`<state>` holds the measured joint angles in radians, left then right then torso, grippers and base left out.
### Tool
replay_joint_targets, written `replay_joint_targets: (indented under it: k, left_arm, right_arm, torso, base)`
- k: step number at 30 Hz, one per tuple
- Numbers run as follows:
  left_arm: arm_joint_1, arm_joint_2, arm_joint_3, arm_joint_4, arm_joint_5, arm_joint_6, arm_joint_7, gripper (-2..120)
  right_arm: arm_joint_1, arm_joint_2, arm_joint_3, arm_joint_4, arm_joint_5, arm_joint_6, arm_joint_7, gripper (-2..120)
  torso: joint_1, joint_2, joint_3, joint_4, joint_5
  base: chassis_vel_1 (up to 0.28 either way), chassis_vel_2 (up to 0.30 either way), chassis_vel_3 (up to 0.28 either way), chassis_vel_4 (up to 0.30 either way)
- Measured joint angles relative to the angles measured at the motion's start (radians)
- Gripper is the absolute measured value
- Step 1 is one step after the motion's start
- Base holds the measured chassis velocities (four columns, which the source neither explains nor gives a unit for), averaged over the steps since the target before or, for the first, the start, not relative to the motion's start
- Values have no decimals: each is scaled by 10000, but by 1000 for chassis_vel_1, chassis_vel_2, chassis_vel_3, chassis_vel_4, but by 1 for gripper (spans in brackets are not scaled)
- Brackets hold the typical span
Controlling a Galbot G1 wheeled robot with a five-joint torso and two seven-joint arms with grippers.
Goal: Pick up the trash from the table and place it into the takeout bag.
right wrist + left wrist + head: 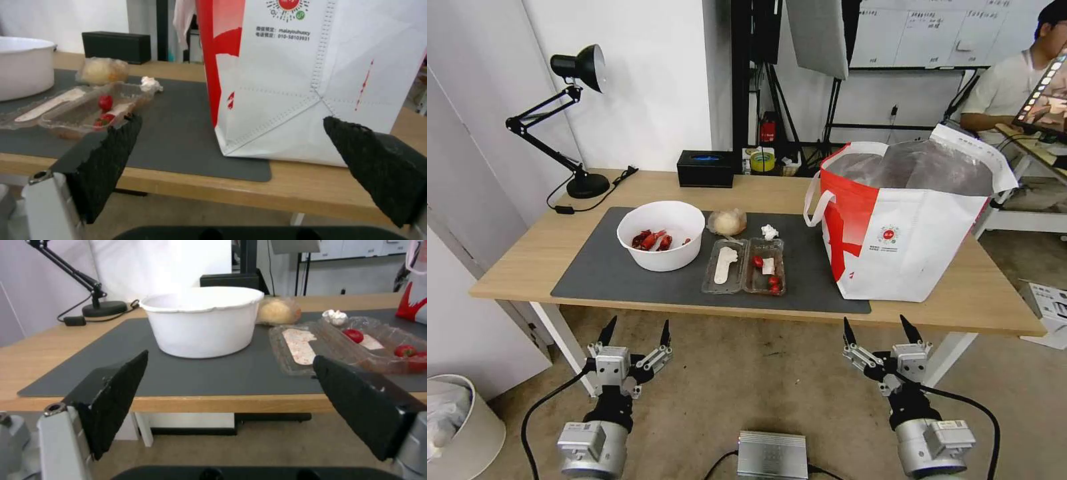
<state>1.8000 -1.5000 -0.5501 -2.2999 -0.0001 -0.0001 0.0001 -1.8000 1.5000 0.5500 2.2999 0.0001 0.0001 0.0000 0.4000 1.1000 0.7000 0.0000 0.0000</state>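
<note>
**Both grippers wide open in front of the table edge**

The table carries the takeout bag at its right, beyond the right gripper. On the mat, beyond the left gripper, sit the white bowl, the clamshell tray, the plastic-wrap ball and the tissue ball. Both grippers hold nothing.
</note>
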Motion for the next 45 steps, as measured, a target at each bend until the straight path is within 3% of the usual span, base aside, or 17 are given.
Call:
replay_joint_targets:
  k: [29, 34, 41, 45]
  left_arm:
    - [-18, 3, -2, 0, -41, 35, 0, 100]
    - [-355, 72, -133, -94, -784, 946, -271, 100]
    - [-1232, 263, -476, -349, -2718, 3341, -1015, 100]
    - [-1595, 357, -610, -407, -3481, 4000, -1247, 100]
  right_arm:
    - [139, -161, -76, 3, 117, -319, 84, 100]
    - [725, -776, -390, 52, 627, -1574, 434, 100]
    - [1786, -1895, -951, 149, 1551, -3874, 1077, 100]
    - [2267, -2383, -1211, 168, 1945, -4602, 1335, 100]
  torso:
    - [0, 0, 0, -2, 0]
    - [1, 0, 0, 0, 2]
    - [0, -1, 0, 1, 0]
    - [0, 0, 0, 0, 0]
  base:
    - [0, 0, 0, 0]
    - [0, 0, 0, 0]
    - [0, 0, 0, 0]
    - [0, 0, 0, 0]
